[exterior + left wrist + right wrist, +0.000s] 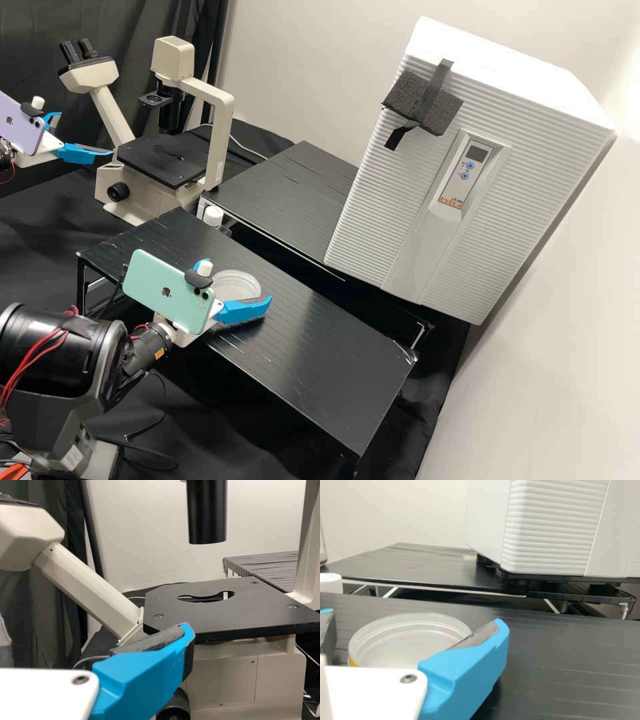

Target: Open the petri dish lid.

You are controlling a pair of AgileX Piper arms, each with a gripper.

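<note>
One round, clear plastic petri dish (235,285), clear lid (412,626) seemingly on: on the ribbed black table (320,353), between the closed blue fingers of the white right gripper (237,280), seemingly gripped. One white, blue-fingered left gripper (85,134): open, empty, well apart. Positioning, gripping apparently done.

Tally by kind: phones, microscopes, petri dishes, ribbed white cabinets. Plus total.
Phones: 2
Microscope: 1
Petri dish: 1
Ribbed white cabinet: 1
Total: 5
</note>
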